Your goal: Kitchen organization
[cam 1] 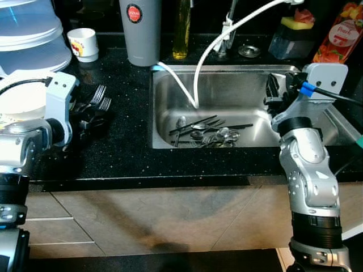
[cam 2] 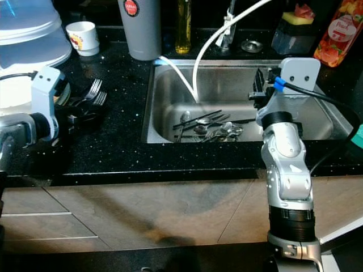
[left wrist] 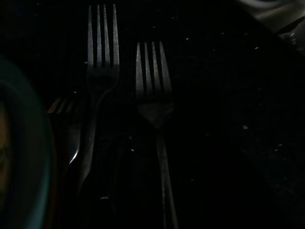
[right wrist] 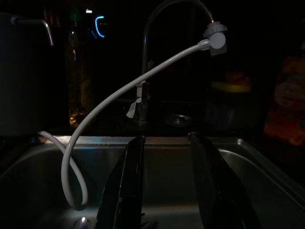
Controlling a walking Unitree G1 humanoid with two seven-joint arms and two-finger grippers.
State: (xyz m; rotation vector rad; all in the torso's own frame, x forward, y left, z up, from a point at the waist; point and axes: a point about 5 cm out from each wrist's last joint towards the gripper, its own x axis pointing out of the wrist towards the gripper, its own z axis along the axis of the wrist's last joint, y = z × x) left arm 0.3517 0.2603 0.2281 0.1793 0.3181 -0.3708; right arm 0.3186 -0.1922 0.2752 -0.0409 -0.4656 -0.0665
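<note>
The right gripper (right wrist: 167,191) hangs over the right half of the stainless steel sink (cam 1: 227,85); its two black fingers (right wrist: 121,186) stand apart with bare steel between them, grasping nothing and touching nothing. Below and to its left, on the sink's floor near the front wall, lies a loose heap of spoons and dark-handled cutlery (cam 1: 207,133); a white flexible hose (cam 1: 212,48) loops down from the tap at the sink's back edge and bends back up just above that heap, running out over the sink's back left rim.

The left gripper (cam 1: 93,116) rests low on the black speckled bench, left of the sink; whether its fingers are parted I cannot tell. Just ahead of it two silver forks (left wrist: 152,95) lie side by side on the bench, tines pointing toward the back.

Along the bench's back edge stand a white printed cup (cam 1: 84,44), a tall grey tumbler with a red badge (cam 1: 140,31) and a bottle of yellow oil (cam 1: 181,31); a clear plastic container (cam 1: 28,34) fills the back left corner.
</note>
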